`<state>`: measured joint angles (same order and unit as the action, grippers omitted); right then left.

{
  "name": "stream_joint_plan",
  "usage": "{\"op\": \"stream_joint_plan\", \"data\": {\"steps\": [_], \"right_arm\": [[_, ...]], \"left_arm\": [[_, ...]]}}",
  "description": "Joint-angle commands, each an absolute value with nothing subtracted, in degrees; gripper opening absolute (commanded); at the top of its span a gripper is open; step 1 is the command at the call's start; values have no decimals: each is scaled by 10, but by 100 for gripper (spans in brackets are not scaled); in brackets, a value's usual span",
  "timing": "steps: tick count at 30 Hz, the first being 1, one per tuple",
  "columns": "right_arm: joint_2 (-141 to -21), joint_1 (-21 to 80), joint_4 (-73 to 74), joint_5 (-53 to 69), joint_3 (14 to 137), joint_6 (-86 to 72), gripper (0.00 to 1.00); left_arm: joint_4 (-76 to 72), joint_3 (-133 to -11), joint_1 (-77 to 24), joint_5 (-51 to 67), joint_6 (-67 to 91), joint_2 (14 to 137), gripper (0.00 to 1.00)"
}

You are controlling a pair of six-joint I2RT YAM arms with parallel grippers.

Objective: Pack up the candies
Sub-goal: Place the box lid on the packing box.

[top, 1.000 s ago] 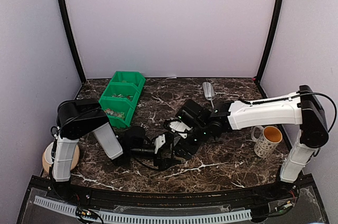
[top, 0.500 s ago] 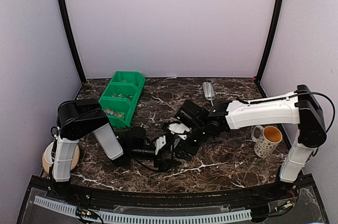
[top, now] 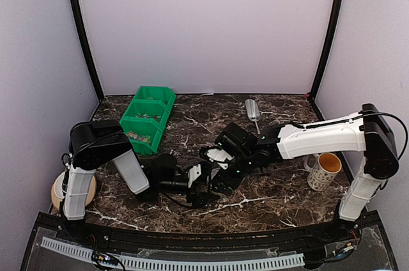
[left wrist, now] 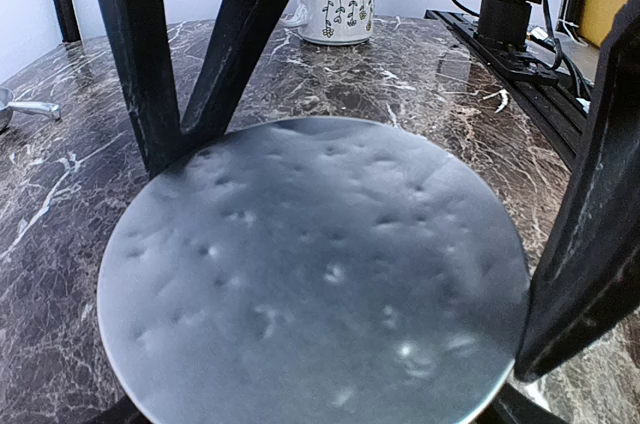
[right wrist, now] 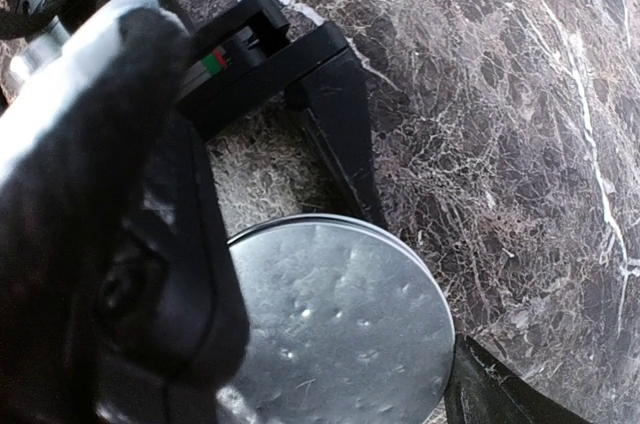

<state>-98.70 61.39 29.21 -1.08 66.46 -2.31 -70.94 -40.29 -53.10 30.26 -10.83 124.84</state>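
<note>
Two fingers of the left gripper [left wrist: 350, 254] are open at opposite edges of a round dimpled silver lid [left wrist: 300, 294] near the middle of the dark veined marble table [top: 287, 197]. The right gripper [right wrist: 340, 369] brackets that same lid (whether its jaws squeeze it cannot be told). Tiny mixed-colour candies [top: 134, 135] lie close together, inside the green plastic bin [top: 160, 97] at far left.

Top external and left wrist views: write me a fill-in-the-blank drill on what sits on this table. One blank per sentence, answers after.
1. The green plastic bin stands on the table's ___ side.
2. The white floral ceramic mug stands next to the ___ arm's base.
3. The dimpled silver metal lid is ___ in shape.
Missing words: left; right; round.
</note>
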Motion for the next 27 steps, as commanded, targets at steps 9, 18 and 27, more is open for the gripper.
{"op": "stream_joint_plan", "data": {"steps": [9,18,27], "right_arm": [[-965,610,235,-74,611,-119,89],[-964,613,197,-118,587,-165,88],[-972,620,173,-140,583,-195,90]], "left_arm": [[-620,-381,-542,197,-96,1289,79],[-617,-384,-542,163,-84,1290,79],[-612,-386,-542,134,-76,1291,79]]}}
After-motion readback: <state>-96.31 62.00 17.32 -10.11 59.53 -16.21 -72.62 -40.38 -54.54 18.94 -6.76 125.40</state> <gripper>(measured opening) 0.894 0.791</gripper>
